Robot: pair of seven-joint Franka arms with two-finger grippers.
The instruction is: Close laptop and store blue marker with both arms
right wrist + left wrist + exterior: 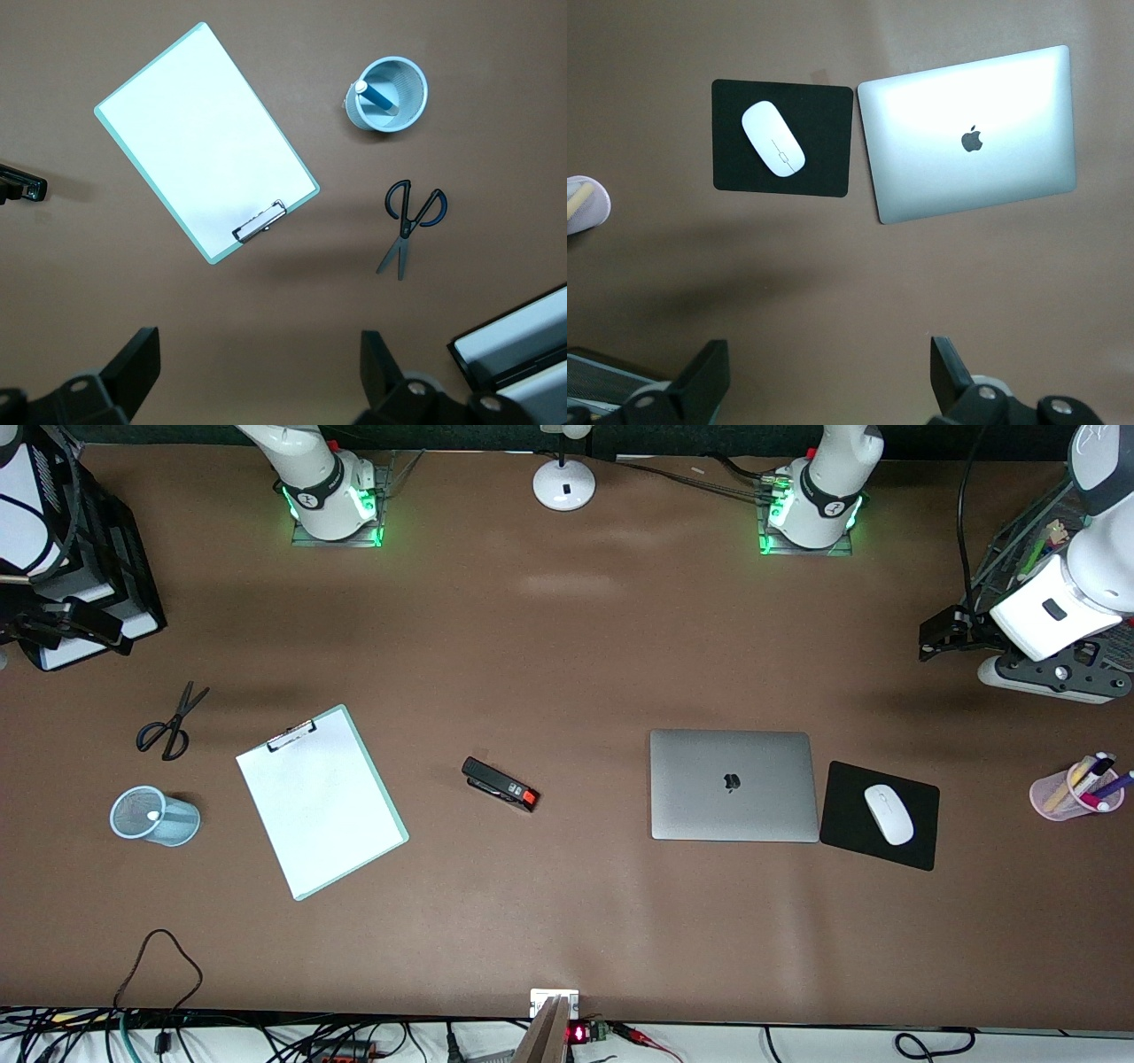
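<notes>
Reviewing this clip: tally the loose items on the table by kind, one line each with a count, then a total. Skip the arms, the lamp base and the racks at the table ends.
Laptop, lid closed: 1
Mouse mat: 1
Mouse: 1
Stapler: 1
Clipboard: 1
Scissors: 1
Blue mesh cup holding the blue marker: 1 cup, 1 marker
Pink cup of pens: 1; pens too crowded to count
Total: 9

Two white arms [319,487] [828,491] with dark grey joint rings are seen on green-lit bases; black fingers [700,381] are fitted to each gripper.
</notes>
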